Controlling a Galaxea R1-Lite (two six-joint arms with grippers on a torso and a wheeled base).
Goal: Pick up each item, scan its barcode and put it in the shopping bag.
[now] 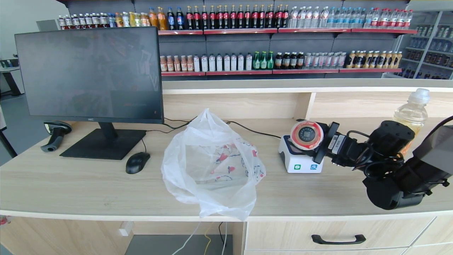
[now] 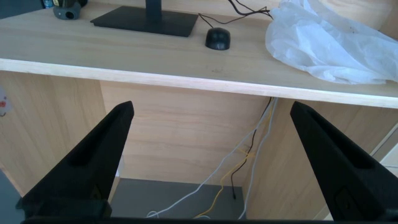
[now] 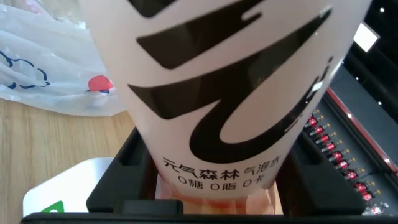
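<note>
While the right pincer (image 1: pixel 320 141) is clenched on a white drink (image 1: pixel 307 135), holding it on its side just above the white scanner box (image 1: pixel 300 163) on the tabletop (image 1: pixel 70 184), the job looks to be at its scanning step for this item. Bagging it is not yet done: the shopping bag (image 1: pixel 212 163) sits open beside the scanner, toward the robot's left, and I cannot tell whether anything lies inside it. A bottle of yellow liquid (image 1: pixel 412 111) stands behind the right arm, apparently waiting its turn. The left pincer (image 2: pixel 205 162) hangs released and empty just before the tabletop's front edge.
</note>
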